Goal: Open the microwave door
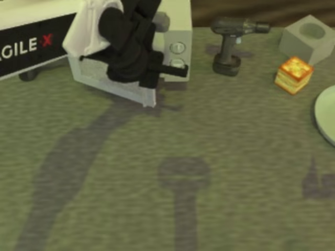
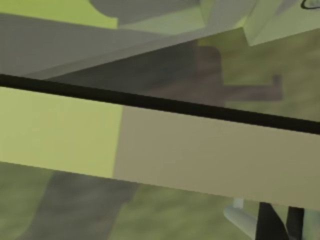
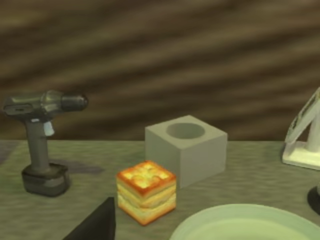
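Your left tool (image 1: 157, 78) is at the microwave door (image 1: 125, 86).
In the frame's upper left, the microwave (image 1: 180, 23) stands on the desk (image 1: 209, 157); you cannot tell the tool's grip.

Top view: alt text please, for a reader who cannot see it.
The left arm's hand sits at the microwave door, swung partly out from the microwave. To the right stand a drill, grey cube and orange block.

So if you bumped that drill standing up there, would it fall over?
Probably. The drill stands upright on its small battery base, with a bulky top, so it looks top-heavy. It seems stiff and rather heavy, so it would likely topple, not slide.
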